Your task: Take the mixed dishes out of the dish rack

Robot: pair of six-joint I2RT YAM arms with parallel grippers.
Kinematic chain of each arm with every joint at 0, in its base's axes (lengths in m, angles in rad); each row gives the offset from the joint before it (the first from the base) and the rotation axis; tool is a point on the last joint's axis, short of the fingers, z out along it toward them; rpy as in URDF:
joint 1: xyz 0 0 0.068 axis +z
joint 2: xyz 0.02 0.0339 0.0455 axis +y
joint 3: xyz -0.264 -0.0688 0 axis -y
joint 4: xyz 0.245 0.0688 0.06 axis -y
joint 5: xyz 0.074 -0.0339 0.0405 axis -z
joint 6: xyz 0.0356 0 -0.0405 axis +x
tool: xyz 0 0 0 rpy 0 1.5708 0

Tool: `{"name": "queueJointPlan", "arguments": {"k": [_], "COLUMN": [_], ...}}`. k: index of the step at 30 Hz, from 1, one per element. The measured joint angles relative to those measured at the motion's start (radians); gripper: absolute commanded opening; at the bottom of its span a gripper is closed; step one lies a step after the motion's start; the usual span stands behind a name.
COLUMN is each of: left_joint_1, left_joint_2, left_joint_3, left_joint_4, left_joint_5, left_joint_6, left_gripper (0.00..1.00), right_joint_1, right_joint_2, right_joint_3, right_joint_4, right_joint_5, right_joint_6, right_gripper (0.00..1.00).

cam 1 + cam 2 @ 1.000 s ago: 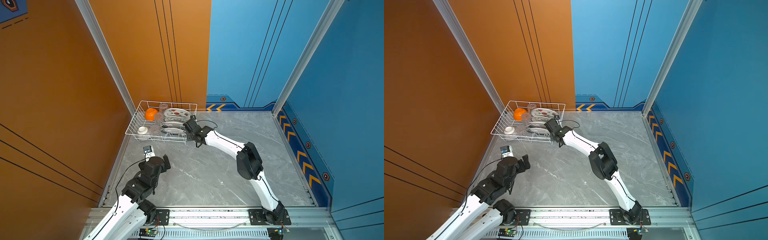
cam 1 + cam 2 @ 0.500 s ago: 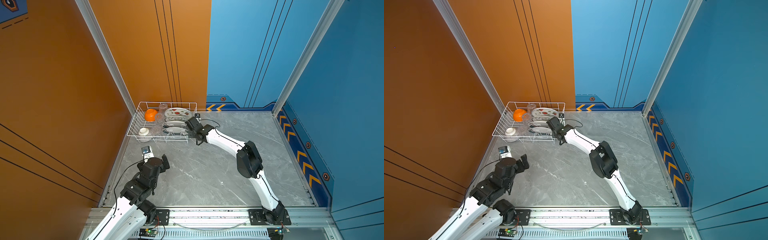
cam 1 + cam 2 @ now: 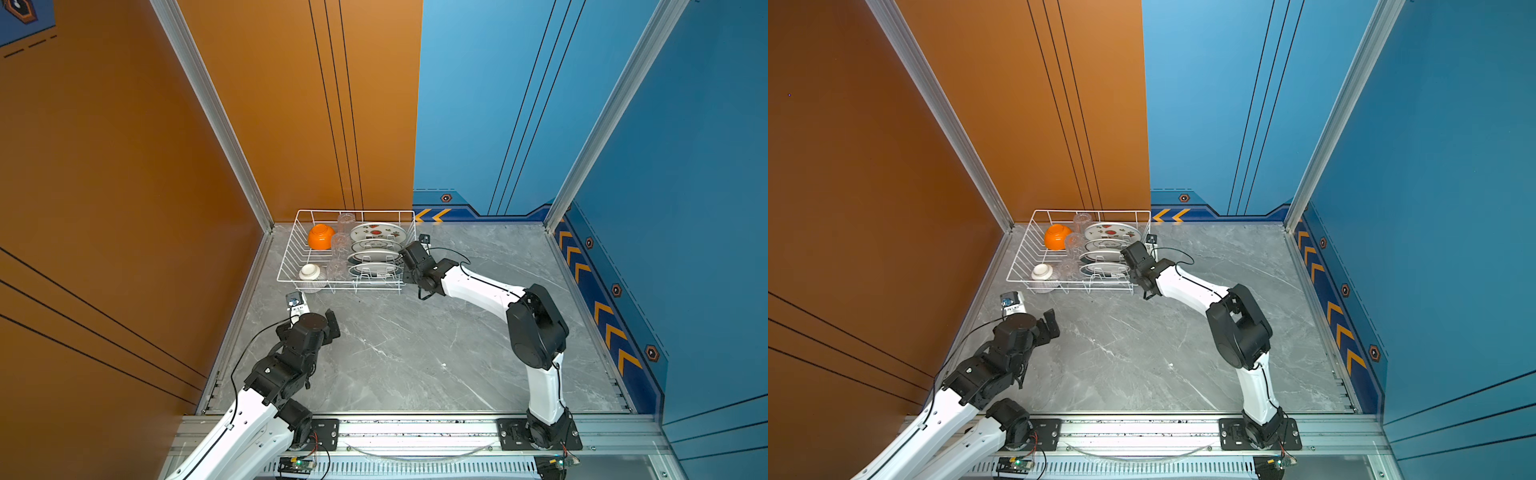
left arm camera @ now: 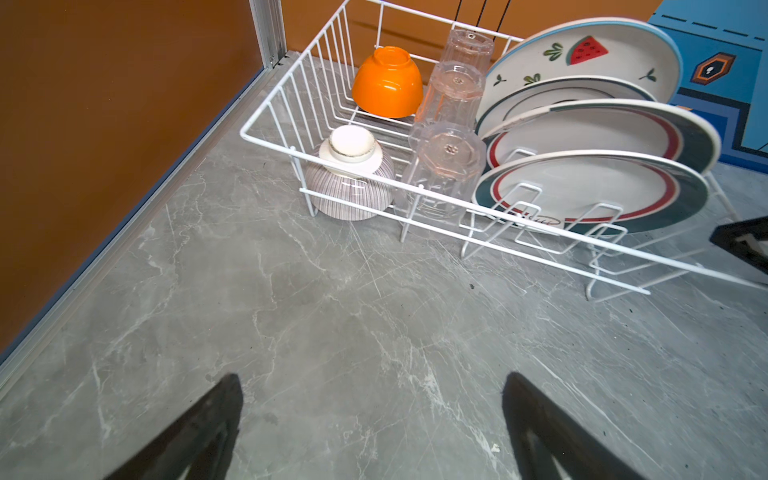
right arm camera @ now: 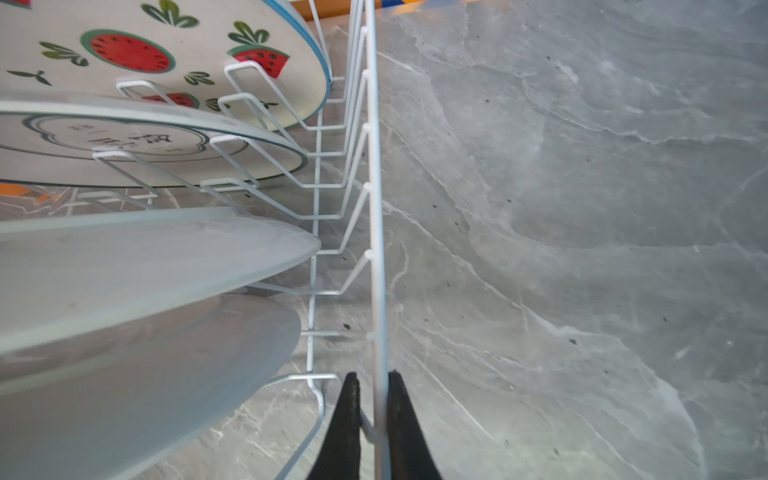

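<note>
Between right gripper [image 5: 372, 375] jaws: dish rack [image 5: 374, 166] rim wire.

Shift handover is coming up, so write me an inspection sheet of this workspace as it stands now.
Surface: grey marble-look tabletop, a few dark specks near the rack.
Job's things: dish rack in the far left corner, holding four plates upright in the prongs, plus three clear glasses, an orange bowl and a striped bowl, all upside down.
Clutter: nothing seen.
Grippers: right gripper shut on the rack's right rim wire; left gripper open, empty, above the tabletop short of the rack.
Cables: black cable loops off the right wrist beside the rack; another hangs along the left arm.
Surroundings: orange walls left and behind, blue walls behind and right; mounting rail along the near edge.
</note>
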Motion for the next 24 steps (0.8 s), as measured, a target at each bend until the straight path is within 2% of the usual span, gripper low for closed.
{"name": "queueJointPlan", "arguments": {"k": [12,16,24], "left_joint_1": [-0.04,-0.069,-0.149], "left_joint_2": [0.019,0.05,0.129], "left_joint_3": [0.027,0.051,0.101], "left_joint_4": [0.0,0.0,0.002], "left_joint_5": [0.004,0.003,-0.012], "left_joint_6": [-0.001,-0.002,-0.001], "left_gripper": [0.98,0.98,0.98], "right_joint_1": [-0.006,0.026,0.071], "right_joint_2": [-0.397,-0.53,-0.692], "right_joint_3": [-0.482,-0.613,-0.745], "right_joint_4": [0.042,0.027,-0.028], "right_joint_5": [0.041,0.072,0.118], "right_joint_6": [0.076,0.104,0.122], "right_gripper": [0.0,0.0,0.0]}}
